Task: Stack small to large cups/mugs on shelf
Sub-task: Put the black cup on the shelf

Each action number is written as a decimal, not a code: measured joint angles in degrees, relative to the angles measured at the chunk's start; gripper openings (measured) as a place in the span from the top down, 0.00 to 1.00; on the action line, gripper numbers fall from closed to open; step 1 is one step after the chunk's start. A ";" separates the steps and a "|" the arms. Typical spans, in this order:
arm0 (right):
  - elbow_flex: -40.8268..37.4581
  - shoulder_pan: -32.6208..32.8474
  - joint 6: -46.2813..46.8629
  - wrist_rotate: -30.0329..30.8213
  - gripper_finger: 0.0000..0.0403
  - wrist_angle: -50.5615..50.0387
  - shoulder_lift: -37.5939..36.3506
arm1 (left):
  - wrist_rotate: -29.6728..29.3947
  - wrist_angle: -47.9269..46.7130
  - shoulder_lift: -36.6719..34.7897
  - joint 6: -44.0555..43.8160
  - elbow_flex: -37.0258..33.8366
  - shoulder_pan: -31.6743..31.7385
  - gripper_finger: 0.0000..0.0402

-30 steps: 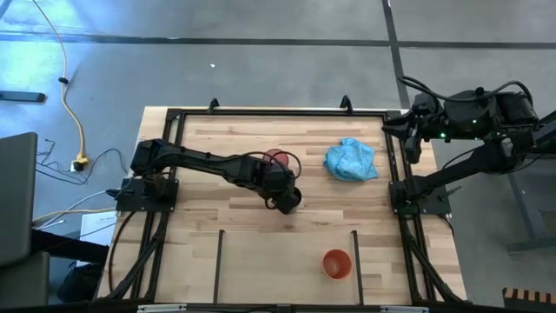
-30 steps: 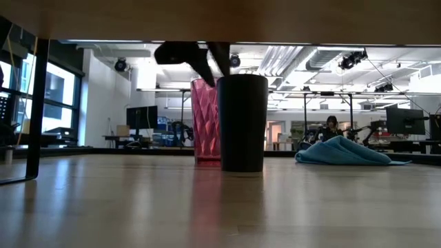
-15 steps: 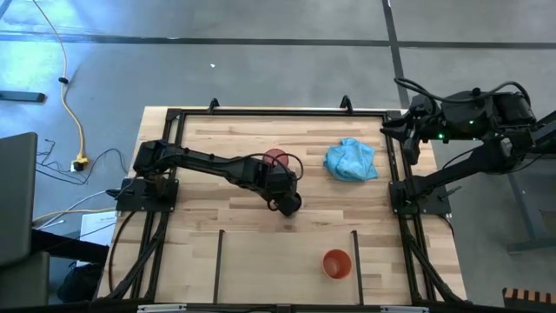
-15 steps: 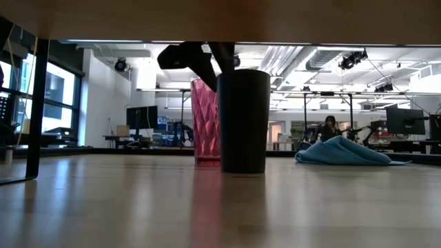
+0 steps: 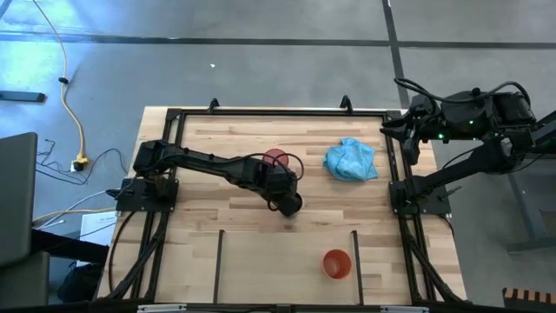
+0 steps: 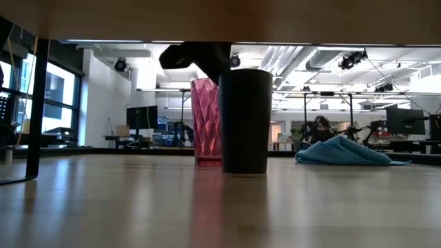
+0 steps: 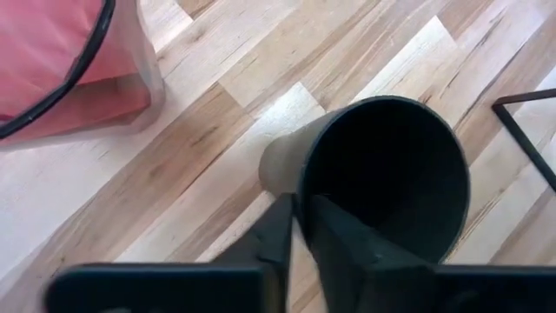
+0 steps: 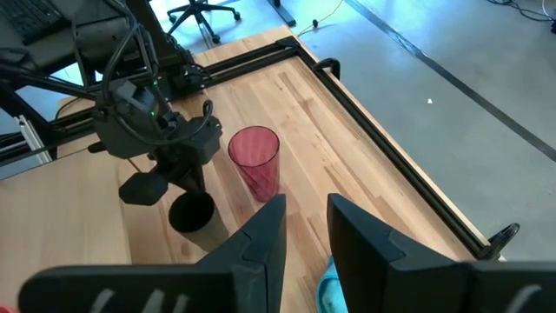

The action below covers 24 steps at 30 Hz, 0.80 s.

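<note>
The black cup (image 6: 244,120) stands upright on the table's middle, with my left gripper (image 5: 287,202) shut on its rim from above. Just behind it, toward the far edge, stands the taller red-pink cup (image 5: 277,159) on its base. The orange cup (image 5: 336,263) stands on the shelf (image 5: 278,269) at the near edge, next to the right black bar (image 5: 354,252). My right gripper (image 8: 304,230) hangs open and empty above the table's far right edge. My left gripper pinches the black cup's rim (image 7: 302,207) on the side toward the left arm. One finger (image 7: 339,239) is inside the cup and one finger (image 7: 276,233) outside. The fingers come slanting down from above. The cup stands upright with its base on the table.
A crumpled light blue cloth (image 5: 351,160) lies at the far right of the table. A black frame (image 5: 261,113) runs around the table top. Bare wood lies between the black cup and the shelf's left bar (image 5: 217,252).
My left gripper's fingers have come together on the black cup's rim, where a second ago they stood apart above it. The cup still stands on the table.
</note>
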 joint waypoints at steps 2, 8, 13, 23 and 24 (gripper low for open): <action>0.00 0.02 0.00 0.01 0.81 0.00 0.00 | -0.02 -0.04 0.00 0.43 0.00 -0.02 0.98; -0.01 0.01 0.00 0.01 0.81 0.00 0.00 | 0.02 0.04 0.00 1.28 0.00 -0.02 0.99; 0.00 0.01 0.00 0.01 0.81 -0.10 0.00 | 0.28 -1.76 -0.02 2.74 1.85 -0.02 1.00; -0.02 0.02 0.00 0.03 0.81 -0.82 0.00 | 0.21 -10.69 -0.04 6.23 10.40 -0.02 1.00; -0.01 0.02 0.00 0.03 0.81 -1.05 0.00 | 0.20 -11.88 -0.04 6.45 11.45 -0.02 1.00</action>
